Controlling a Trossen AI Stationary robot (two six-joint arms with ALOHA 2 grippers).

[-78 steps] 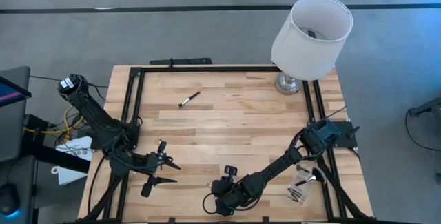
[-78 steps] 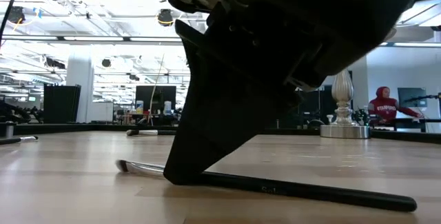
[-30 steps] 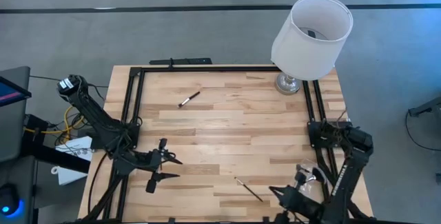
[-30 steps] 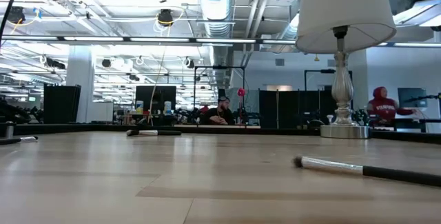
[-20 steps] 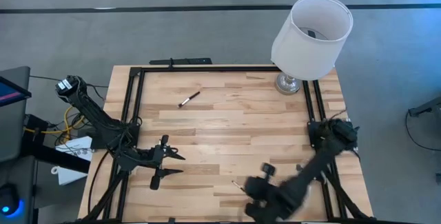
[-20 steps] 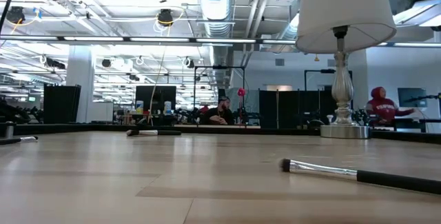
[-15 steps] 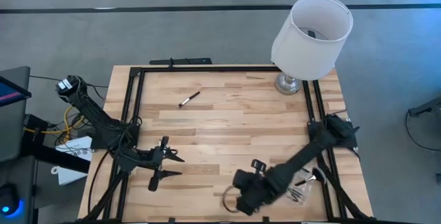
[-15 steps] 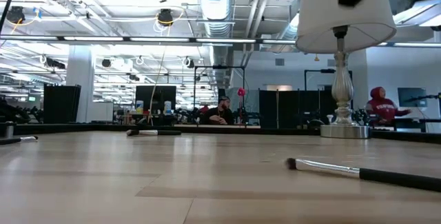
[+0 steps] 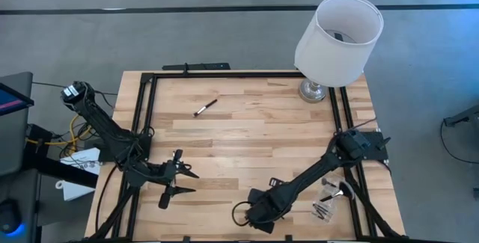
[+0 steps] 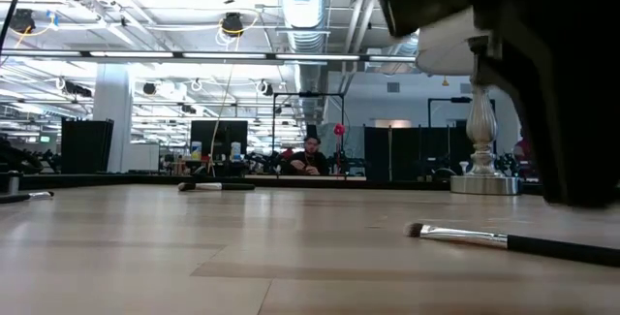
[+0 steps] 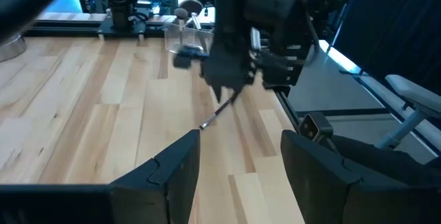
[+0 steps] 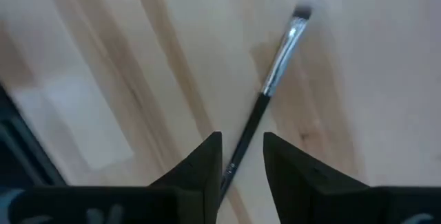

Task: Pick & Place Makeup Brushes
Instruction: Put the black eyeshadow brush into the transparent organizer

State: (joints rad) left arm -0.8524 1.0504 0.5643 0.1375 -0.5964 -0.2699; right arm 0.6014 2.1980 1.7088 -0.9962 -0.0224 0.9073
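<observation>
While L gripper [image 9: 174, 182] waits released | R gripper [image 12: 241, 156] parted astride brush [image 12: 275, 72], table [image 9: 247, 138] front edge

Readable text: none in any view.
Brush handle: no print can be made out.
Far room signs: illegible.

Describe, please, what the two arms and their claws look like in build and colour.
Both arms are matte black, built of jointed segments with loops of black cable alongside. The left claw ends in two slim pointed fingers with flat angular faces. The right claw has the same dark, wedge-shaped fingers. No markings are readable.
</observation>
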